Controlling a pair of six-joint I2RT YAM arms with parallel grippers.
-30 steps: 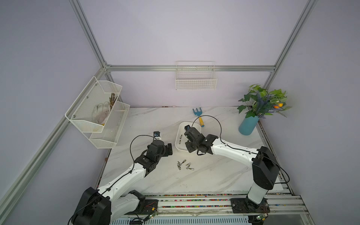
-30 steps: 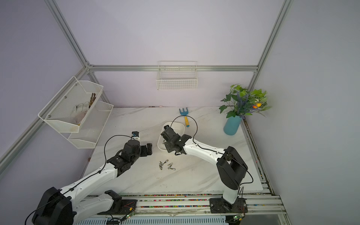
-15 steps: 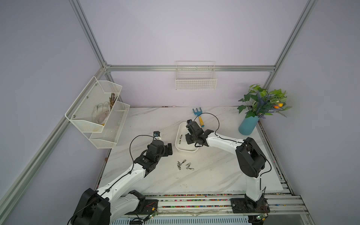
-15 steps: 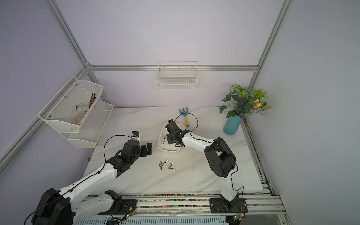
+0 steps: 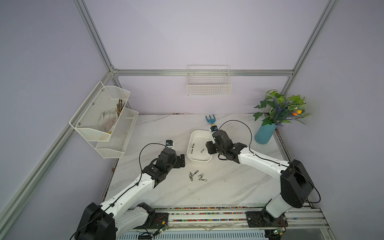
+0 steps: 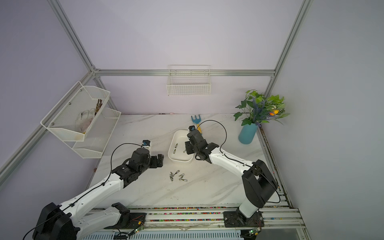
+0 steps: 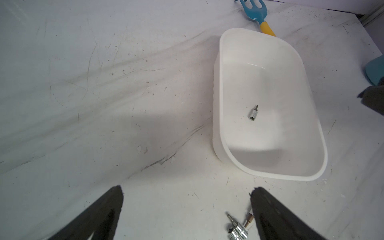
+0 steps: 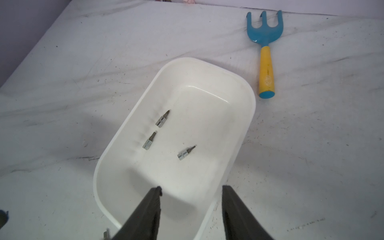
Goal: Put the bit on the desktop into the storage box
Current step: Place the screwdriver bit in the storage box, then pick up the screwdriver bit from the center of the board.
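The white storage box [image 5: 199,160] [image 6: 180,161] stands mid-desktop [image 5: 228,187]. The right wrist view shows three silver bits on its floor: two near one wall [image 8: 162,118] [image 8: 149,140] and a third [image 8: 186,153] nearer the middle. Several more bits [image 5: 196,176] [image 6: 178,176] lie in a cluster on the desktop in front of the box. My right gripper [image 5: 208,145] [image 8: 191,189] hovers open and empty over the box's right rim. One of its fingers is over the inside and one is outside. My left gripper [image 5: 182,161] [image 7: 187,191] is wide open left of the box, and bits [image 7: 236,228] lie by one finger.
A blue hand rake with a yellow handle [image 5: 210,120] [image 8: 266,68] lies just behind the box. A teal vase with a plant [image 5: 265,133] stands at the back right. A mesh two-tier rack [image 5: 104,120] hangs on the left and a wire basket [image 5: 208,83] on the back wall.
My right gripper has gone from shut to open over the storage box, and its arm has shifted a little. The left arm has moved slightly.
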